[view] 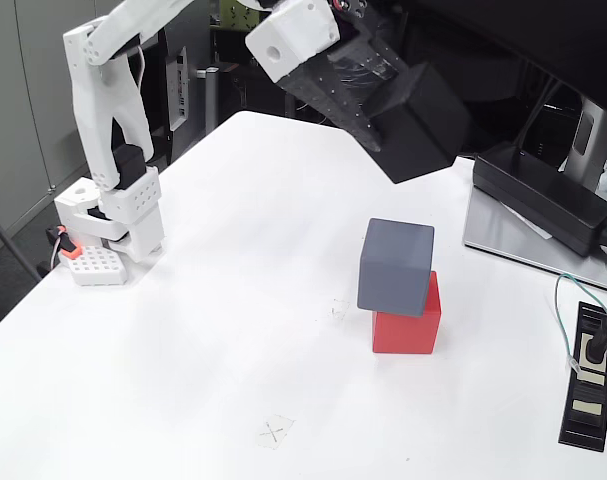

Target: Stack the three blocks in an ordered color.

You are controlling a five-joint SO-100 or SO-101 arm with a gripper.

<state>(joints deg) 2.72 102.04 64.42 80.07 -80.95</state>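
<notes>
While the white table (233,300) lies bright under the fixed view, these details stand out:

Claw: the two-finger gripper (398,120) on the white printed arm (108,90) hangs in the air at upper centre, its dark jaw plates closed around the plain matte black cube (418,125).

Black cube: held tilted, well above the tabletop, touching nothing but the jaws.

Stack: below the claw and slightly to its right in the picture, the plain matte slate-grey cube (395,265) sits on the plain matte red cube (408,320). The grey one is shifted left, overhanging the red one's left edge.

Gap: the carried cube is well apart from the grey cube's top face.

Arm base: far to the left of the claw, beside the small white perforated block (91,265) at the table's edge.

Power brick: the long black power brick (543,195) lies to the right of the claw, on a grey slab (513,240).

Socket: a black cable outlet strip (591,375) with a green-and-white wire sits low at right, far from the claw.
</notes>
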